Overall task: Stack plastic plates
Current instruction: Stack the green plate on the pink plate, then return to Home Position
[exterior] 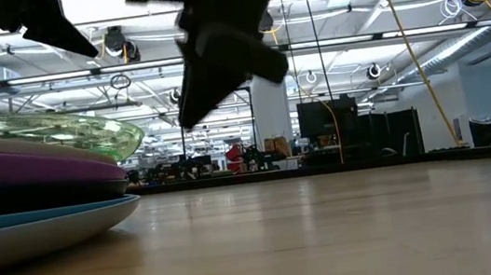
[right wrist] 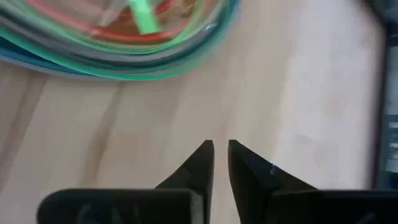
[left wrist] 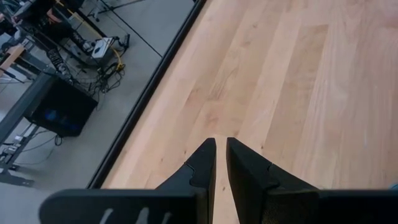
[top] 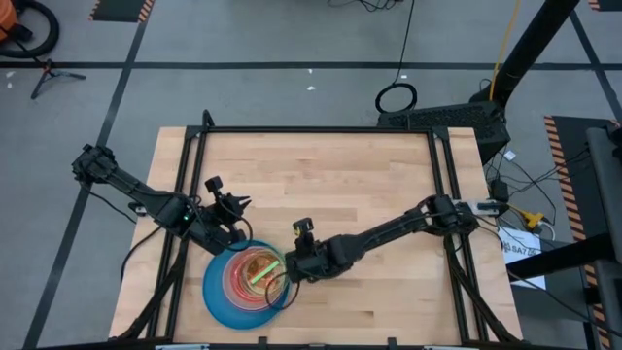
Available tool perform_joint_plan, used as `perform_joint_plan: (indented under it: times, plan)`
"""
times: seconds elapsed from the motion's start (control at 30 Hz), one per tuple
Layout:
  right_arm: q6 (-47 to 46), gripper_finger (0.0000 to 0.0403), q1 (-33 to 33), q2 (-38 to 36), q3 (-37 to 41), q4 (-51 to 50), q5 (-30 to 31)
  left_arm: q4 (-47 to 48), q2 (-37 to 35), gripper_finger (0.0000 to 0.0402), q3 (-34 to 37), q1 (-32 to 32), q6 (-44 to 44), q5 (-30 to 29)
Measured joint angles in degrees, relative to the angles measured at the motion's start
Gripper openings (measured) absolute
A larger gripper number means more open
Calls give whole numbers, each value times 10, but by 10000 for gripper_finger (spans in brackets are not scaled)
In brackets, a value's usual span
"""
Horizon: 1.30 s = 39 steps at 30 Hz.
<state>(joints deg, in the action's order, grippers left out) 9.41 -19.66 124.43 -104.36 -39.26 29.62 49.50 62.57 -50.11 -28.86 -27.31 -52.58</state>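
Looking across the table (exterior: 332,230) from its surface, only the right edge of the stack of plastic plates (exterior: 41,195) shows, cut off by the left border, so the layers can be read only as rims: a clear greenish plate (exterior: 85,129) on top, a pale one and a purple one under it, then a dark band, with a blue plate (exterior: 67,214) lowest. From above, the stack sits at the near side of the table, left of centre, and the blue plate (top: 219,297) rings the smaller pink and orange ones inside it; a bright green patch (top: 262,271) lies on top, too small to make out. The right wrist view blurs the plate rims into streaks. The right gripper (right wrist: 220,149) hovers above bare wood just beside the stack's right edge, its two fingers drawn almost together with only a thin slit between them, holding nothing and touching nothing. The left gripper (left wrist: 220,146) sits just off the stack's far left side, its fingers likewise nearly together and empty, aimed at bare wood toward the table's middle.
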Motion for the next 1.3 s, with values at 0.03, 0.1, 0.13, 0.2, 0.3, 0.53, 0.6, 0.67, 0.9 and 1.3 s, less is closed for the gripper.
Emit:
perform_joint_plan:
  times: [0.03,0.1,0.13,0.2,0.3,0.53,0.6,0.67,0.9,1.3]
  plan:
    - [-3,37,3,4,3,7,-15,0,0,47,0,0,0,0]
    - [-3,28,4,15,7,27,-42,1,0,47,0,0,0,0]
    - [1,24,5,20,7,41,-53,1,0,47,0,0,0,0]
    - [14,13,4,24,7,69,-73,1,0,47,0,0,0,0]
    - [32,2,0,26,7,101,-65,1,0,47,0,0,0,0]
    - [52,1,-3,27,7,152,-69,1,0,47,0,0,1,0]
    - [52,2,-3,27,7,158,-72,1,0,47,0,0,1,0]
    - [52,1,-3,27,7,159,-68,1,0,47,0,0,1,0]
    - [46,1,-3,27,7,120,-41,1,0,47,0,0,-3,2]
    - [46,0,17,-19,63,77,-40,0,0,47,0,-25,-7,2]
